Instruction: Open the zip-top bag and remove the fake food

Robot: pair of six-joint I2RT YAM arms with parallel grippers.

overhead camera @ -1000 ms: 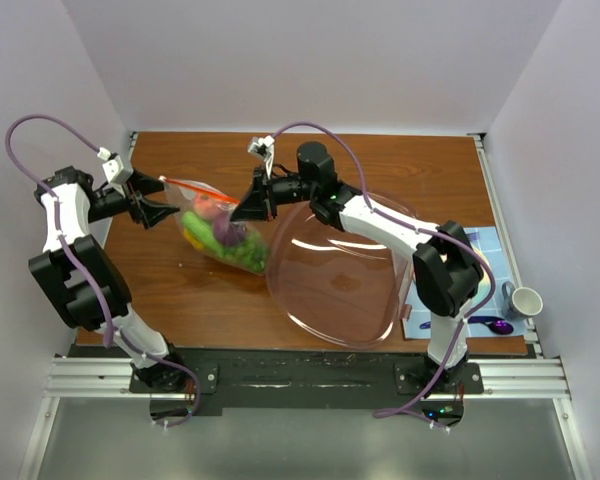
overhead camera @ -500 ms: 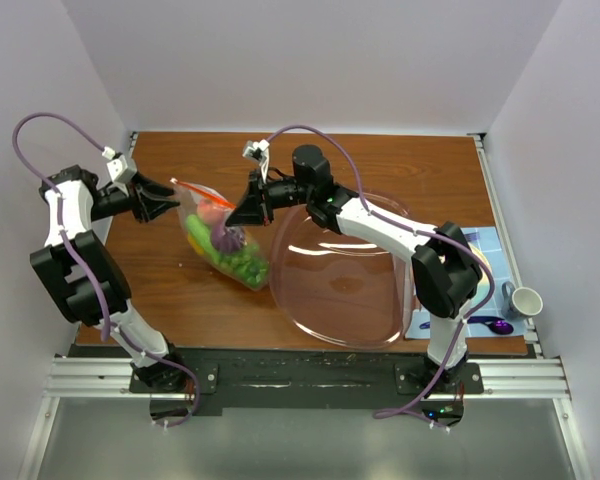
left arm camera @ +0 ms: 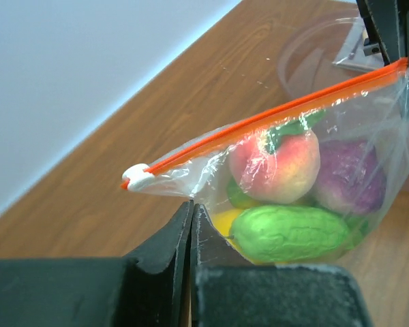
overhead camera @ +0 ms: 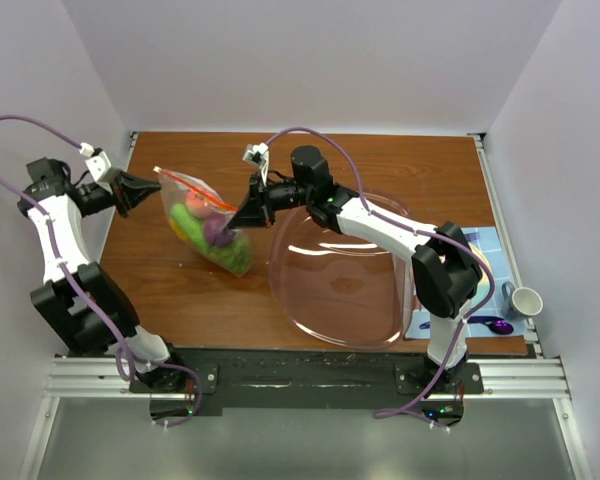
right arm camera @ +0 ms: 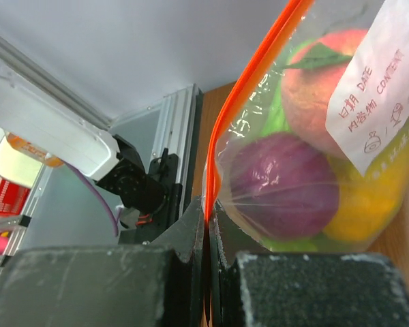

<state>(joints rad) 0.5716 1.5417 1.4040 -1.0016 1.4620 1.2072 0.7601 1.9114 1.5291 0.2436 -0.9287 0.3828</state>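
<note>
Your left claw (left arm camera: 191, 208) and right claw (right arm camera: 206, 214) clamp the clear crinkly zip-top bag (overhead camera: 212, 225). Its film looks limp and slippery, so grip beside the red-orange zip strip (left arm camera: 273, 112).

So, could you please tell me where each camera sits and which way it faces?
Top external: above and behind the arm bases, looking down at the table; both arms show, holding the bag.
Left wrist: on the left arm, looking along its shut left gripper at the bag's slider end, toward the bowl.
Right wrist: on the right arm, looking leftward along its shut right gripper at the bag's other end.
Shared: both wrist views show the orange zip strip and purple fruit.
</note>
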